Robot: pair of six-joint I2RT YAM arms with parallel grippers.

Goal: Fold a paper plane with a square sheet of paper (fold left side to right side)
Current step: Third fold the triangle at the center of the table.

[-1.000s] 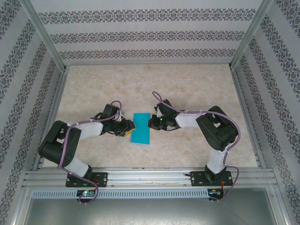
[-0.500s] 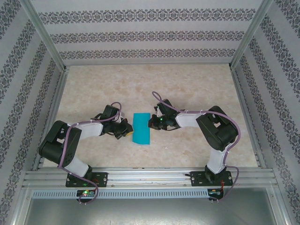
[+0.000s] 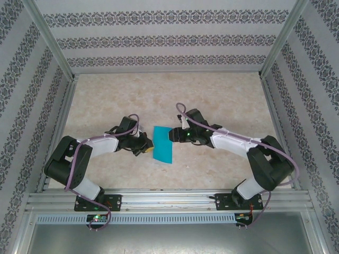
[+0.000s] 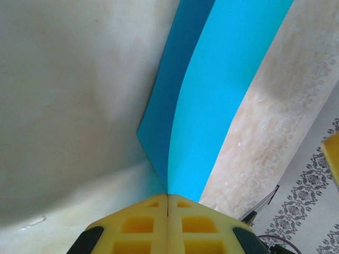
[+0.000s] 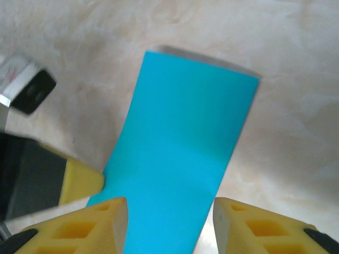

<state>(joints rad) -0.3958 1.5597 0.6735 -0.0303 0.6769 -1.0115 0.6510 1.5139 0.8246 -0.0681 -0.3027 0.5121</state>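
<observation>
Changed since a second ago: the right arm (image 3: 238, 144) has stretched out flatter, its elbow swung toward the table's right edge. Its jaws, closed then, now stand apart, and the left gripper (image 3: 148, 149) has shut and come up against the paper.

- **Table** (image 3: 212, 95): pale marbled top carrying everything below.
- **Left arm** (image 3: 98, 144): folded low near the left near corner, reaching inward.
- **Square sheet of paper** (image 3: 163, 145): teal-blue, already doubled into a narrow rectangle. It lies about the table's middle, somewhat toward the near edge, directly between the two grippers, with its long sides running near to far at a slight skew. The left wrist view shows its two layers gaping apart rather than lying flat together.
- **Left gripper:** yellow fingers (image 4: 137, 233) pressed together, pinching the sheet at its left long edge.
- **Right gripper** (image 3: 172, 135): fingers (image 5: 100, 225) spread wide above the sheet's right side, clamping nothing as far as can be seen.

Hazards, judged:

1. With one pinch alone holding it, any pull by the left arm would likely drag or pivot the whole sheet instead of folding it.
2. The gaping layers could slide out of register, leaving a crooked crease.
3. A descending right finger could catch the free edge and buckle it.
4. Thin paper may crumple or tear at the pinch.
5. The grippers stand near each other and could knock together.
</observation>
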